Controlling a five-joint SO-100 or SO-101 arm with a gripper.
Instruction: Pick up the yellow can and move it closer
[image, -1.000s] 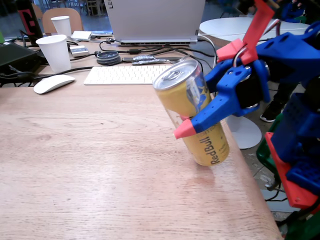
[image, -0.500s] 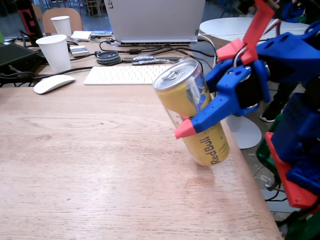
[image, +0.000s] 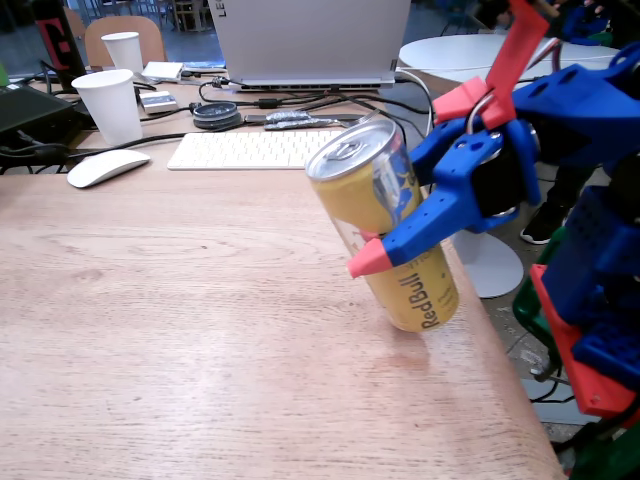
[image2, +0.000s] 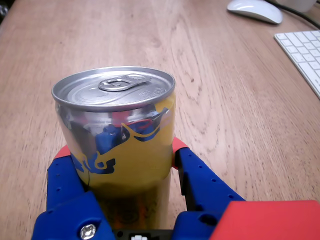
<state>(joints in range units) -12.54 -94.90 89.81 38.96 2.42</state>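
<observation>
The yellow can (image: 352, 196) has a silver top and dark lettering. It leans top-left in the fixed view, close to the wooden table's (image: 180, 330) right edge. Its base is at or just above the tabletop; I cannot tell which. My blue gripper (image: 380, 232) with red fingertips (image: 364, 263) is shut on the can's middle, reaching in from the right. In the wrist view the can (image2: 117, 115) fills the centre, and the gripper (image2: 120, 150) clamps it from both sides, one red tip showing on each side.
At the back of the table are a white keyboard (image: 255, 148), a white mouse (image: 107, 166), two white paper cups (image: 110, 105) (image: 123, 48), cables and a laptop (image: 310, 40). The table's right edge (image: 505, 340) runs just beside the can.
</observation>
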